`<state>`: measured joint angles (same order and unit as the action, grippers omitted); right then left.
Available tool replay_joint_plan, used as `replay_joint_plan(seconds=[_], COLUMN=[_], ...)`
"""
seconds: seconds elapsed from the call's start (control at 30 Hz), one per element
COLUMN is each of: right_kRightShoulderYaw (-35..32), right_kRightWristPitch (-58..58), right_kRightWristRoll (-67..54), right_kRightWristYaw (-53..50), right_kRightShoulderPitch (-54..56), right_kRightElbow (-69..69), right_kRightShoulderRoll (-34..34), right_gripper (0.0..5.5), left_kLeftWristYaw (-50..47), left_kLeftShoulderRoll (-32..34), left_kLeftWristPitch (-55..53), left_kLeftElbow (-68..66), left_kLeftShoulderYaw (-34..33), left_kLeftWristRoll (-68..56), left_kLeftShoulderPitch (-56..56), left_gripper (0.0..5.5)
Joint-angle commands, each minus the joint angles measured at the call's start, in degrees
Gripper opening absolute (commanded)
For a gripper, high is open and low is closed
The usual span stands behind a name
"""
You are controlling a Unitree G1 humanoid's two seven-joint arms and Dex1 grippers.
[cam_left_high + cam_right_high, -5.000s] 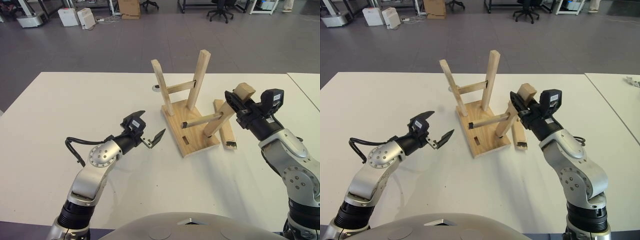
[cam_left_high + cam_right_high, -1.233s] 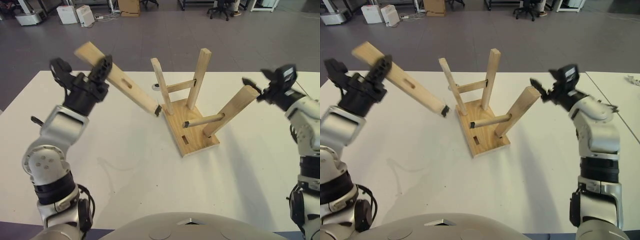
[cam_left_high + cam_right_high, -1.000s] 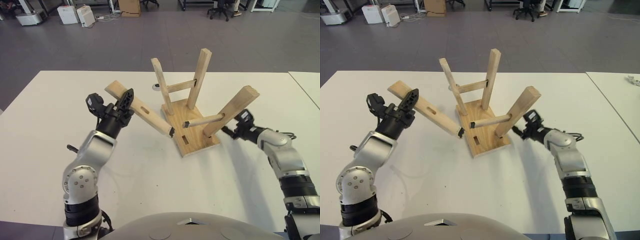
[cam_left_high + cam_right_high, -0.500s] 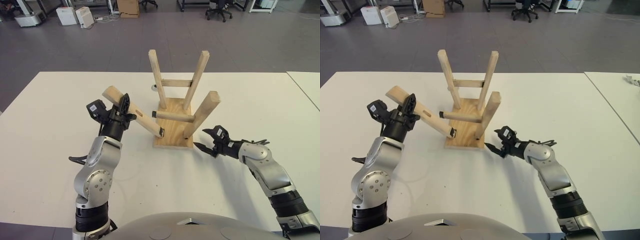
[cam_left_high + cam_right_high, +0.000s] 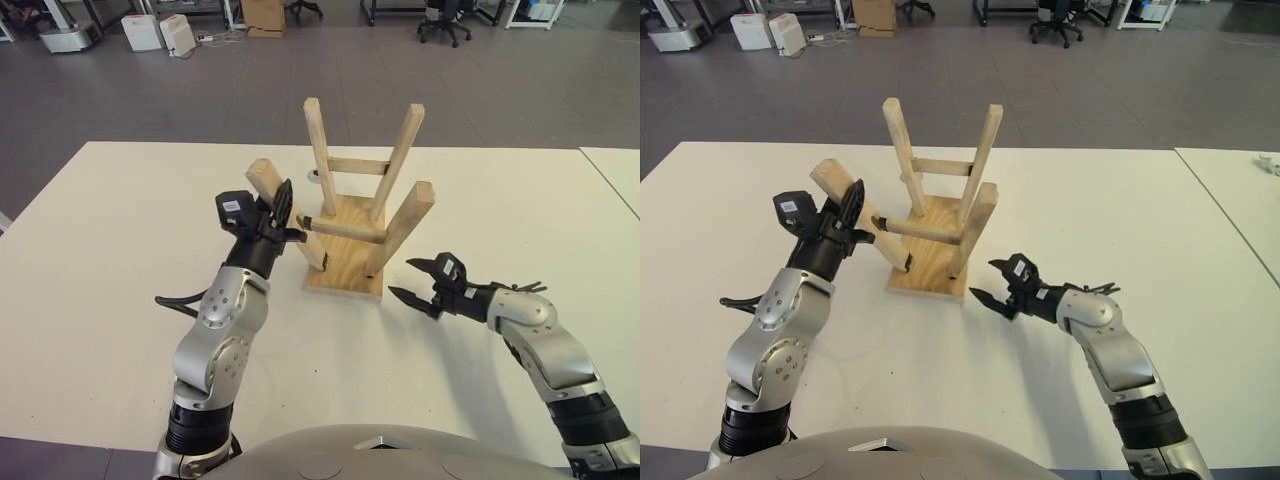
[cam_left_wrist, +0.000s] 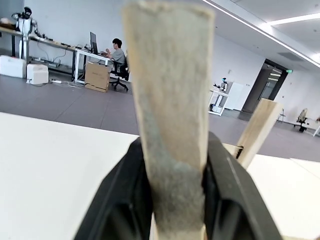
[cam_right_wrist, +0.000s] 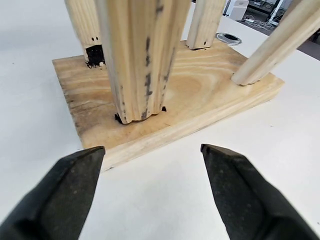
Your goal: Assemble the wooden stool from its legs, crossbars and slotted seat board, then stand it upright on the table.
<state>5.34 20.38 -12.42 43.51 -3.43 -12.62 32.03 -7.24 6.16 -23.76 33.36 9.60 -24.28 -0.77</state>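
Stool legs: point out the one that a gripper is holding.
The near-left leg, leaning outward at the seat board corner with the left gripper jaws clamped around it. The other three legs stand in the board untouched.

Both head views look forward and down over the tabletop (image 5: 100, 250), sharing the whole scene. The left wrist view looks closely along a leg (image 6: 170, 125); the right wrist view faces the seat board (image 7: 200, 95) from low and near.
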Motion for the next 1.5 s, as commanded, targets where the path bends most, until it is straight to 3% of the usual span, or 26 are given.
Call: replay_joint_plan(seconds=[0.03, 0.2, 0.37, 0.57, 0.77, 0.93, 1.03, 1.13, 1.27, 1.37, 1.5], right_kRightShoulderYaw=[-2.0, -3.0, -2.2, -4.8, -15.3, -20.7, -21.9, -23.4, -23.6, -23.5, -19.1], right_kRightWristPitch=[1.3, 2.8, 3.3, 3.0, 3.7, 7.0, 11.3, 16.4, 22.2, 25.9, 30.1], right_kRightWristRoll=[-1.1, -2.4, -2.2, -2.7, -8.0, -13.6, -19.7, -28.2, -37.4, -43.3, -44.0], right_kRightWristYaw=[-0.9, -2.7, -3.5, -4.4, -6.9, -10.2, -13.4, -17.1, -23.7, -28.2, -29.7], right_kRightShoulderPitch=[-2.0, -0.2, 0.4, 1.3, 9.4, 17.7, 23.7, 30.4, 40.7, 37.9, 25.0], right_kRightElbow=[-2.6, -4.6, -5.0, -3.9, -0.6, -1.9, -6.4, -10.0, -13.8, -16.9, -18.9], right_kRightShoulderRoll=[0.6, -0.4, -0.9, -0.8, -0.3, -0.8, -2.3, -3.6, -4.3, -5.6, -6.0], right_gripper=[3.57, 3.57, 3.57, 3.57, 3.57, 3.57, 3.57, 3.57, 3.57, 3.57, 3.57], left_kLeftWristYaw=[0.7, -0.8, 2.0, 7.2, 9.5, 10.9, 13.1, 15.8, 21.8, 26.9, 36.4], left_kLeftShoulderRoll=[1.5, 3.0, 8.0, 3.3, -1.5, 3.2, 8.9, 14.1, 19.7, 18.9, 15.7], left_kLeftWristPitch=[-6.4, -14.3, -19.2, -12.4, -17.6, -24.8, -28.0, -30.7, -30.8, -31.9, -27.2], left_kLeftElbow=[-1.1, -5.4, -8.0, -2.2, 5.4, 11.2, 14.2, 13.0, 1.1, -11.3, -17.6], left_kLeftShoulderYaw=[3.9, 4.4, 7.3, 4.9, -3.6, -4.9, -9.1, -17.8, -24.5, -24.0, -13.1], left_kLeftWristRoll=[3.5, 8.0, 13.2, 9.0, -5.2, -9.0, -10.9, -19.1, -29.4, -32.9, -27.5], left_kLeftShoulderPitch=[1.8, 0.8, -2.4, -3.3, -0.6, -2.2, -9.9, -23.8, -43.8, -45.7, -27.6], left_gripper=[1.01, 1.01, 2.11, 2.96, 2.96, 2.96, 2.96, 2.96, 2.96, 2.96, 2.96])
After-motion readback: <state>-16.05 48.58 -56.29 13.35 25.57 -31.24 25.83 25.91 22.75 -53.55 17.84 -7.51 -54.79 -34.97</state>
